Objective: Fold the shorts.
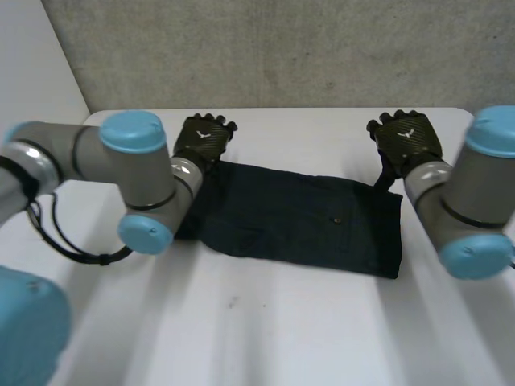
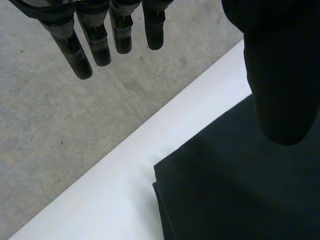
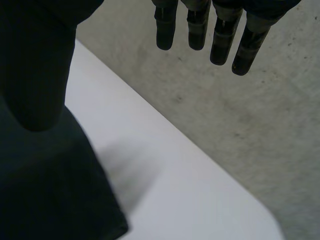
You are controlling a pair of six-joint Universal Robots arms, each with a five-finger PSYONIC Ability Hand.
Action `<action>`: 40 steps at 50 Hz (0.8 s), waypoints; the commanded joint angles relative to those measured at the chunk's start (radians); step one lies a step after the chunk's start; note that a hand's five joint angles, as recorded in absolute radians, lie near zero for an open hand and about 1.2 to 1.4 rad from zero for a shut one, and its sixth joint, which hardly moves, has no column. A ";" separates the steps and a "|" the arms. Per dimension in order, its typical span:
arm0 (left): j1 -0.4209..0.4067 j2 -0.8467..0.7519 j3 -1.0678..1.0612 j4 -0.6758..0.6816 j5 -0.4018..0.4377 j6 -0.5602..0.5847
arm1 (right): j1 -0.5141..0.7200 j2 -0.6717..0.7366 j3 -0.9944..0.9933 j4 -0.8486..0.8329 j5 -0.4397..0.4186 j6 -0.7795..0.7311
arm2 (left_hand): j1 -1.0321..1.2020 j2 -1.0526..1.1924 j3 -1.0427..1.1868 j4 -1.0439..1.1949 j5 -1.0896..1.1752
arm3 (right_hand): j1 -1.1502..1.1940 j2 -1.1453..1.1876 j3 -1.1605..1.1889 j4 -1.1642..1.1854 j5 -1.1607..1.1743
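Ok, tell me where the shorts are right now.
In the head view the shorts lie flat on the table, with the left hand at their far left corner and the right hand at their far right corner.

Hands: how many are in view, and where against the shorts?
2. The left hand is at the far left corner of the shorts, the right hand at the far right corner, both open with fingers pointing past the far edge.
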 commanded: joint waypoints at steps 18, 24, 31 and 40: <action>0.086 0.348 -0.525 0.004 0.071 -0.155 | -0.093 -0.024 0.430 -0.079 -0.121 0.120 | -0.015 -0.014 -0.026 -0.019 -0.027 | 1.188 1.173 1.181 1.157 1.154; 0.090 0.385 -0.542 0.002 0.073 -0.157 | -0.180 -0.077 0.434 -0.088 -0.046 0.054 | -0.015 -0.014 -0.026 -0.019 -0.027 | 1.189 1.174 1.183 1.158 1.155; 0.109 0.474 -0.591 0.001 0.076 -0.157 | -0.286 -0.157 0.388 0.020 -0.043 -0.347 | -0.017 -0.017 -0.029 -0.022 -0.030 | 1.189 1.174 1.183 1.158 1.155; 0.134 0.569 -0.674 0.002 0.103 -0.158 | -0.007 -0.149 0.200 0.074 -0.043 -0.552 | -0.020 -0.020 -0.032 -0.025 -0.032 | 1.189 1.174 1.183 1.158 1.155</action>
